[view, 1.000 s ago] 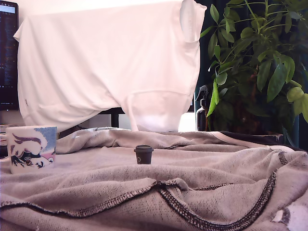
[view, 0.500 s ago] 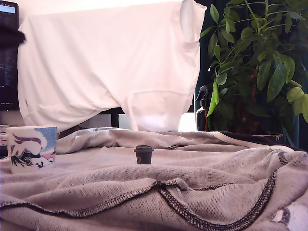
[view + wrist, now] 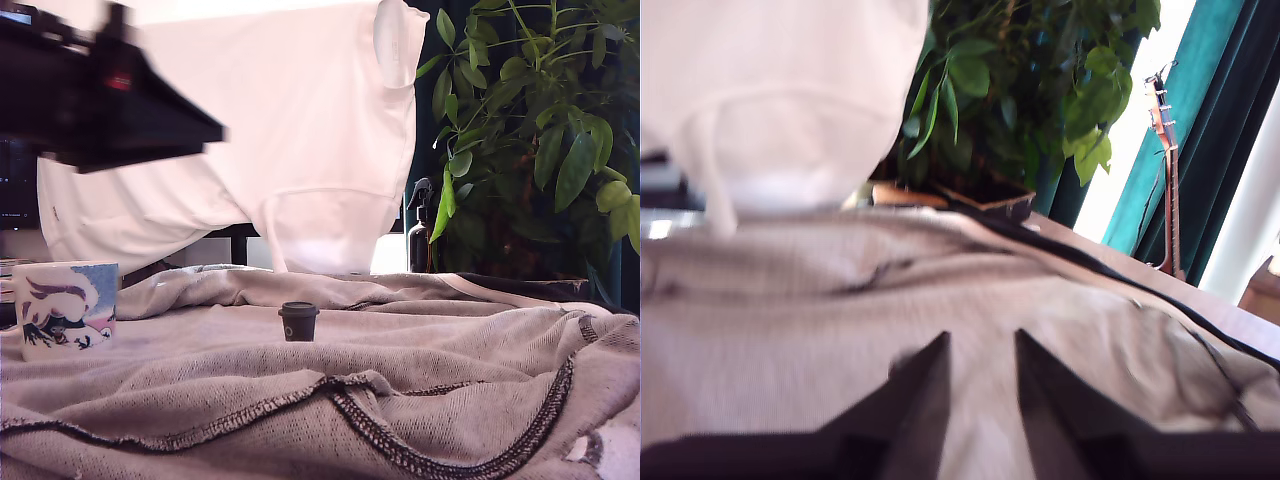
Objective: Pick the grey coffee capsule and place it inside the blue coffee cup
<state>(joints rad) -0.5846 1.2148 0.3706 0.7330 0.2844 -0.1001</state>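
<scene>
The jaws are seen parted and empty in the wrist view, only grey blanket (image 3: pixel 840 320) between them. The gripper (image 3: pixel 205 130) is held high at the exterior view's upper left. The grey coffee capsule (image 3: pixel 298 321) stands upright on the blanket, well below and rightward; the blue coffee cup (image 3: pixel 65 308) sits far left.

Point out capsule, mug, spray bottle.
capsule (image 3: pixel 298 322), exterior view, its dark body.
mug (image 3: pixel 63 309), exterior view, the printed side wall.
spray bottle (image 3: pixel 419 241), exterior view, the dark body below the trigger.
</scene>
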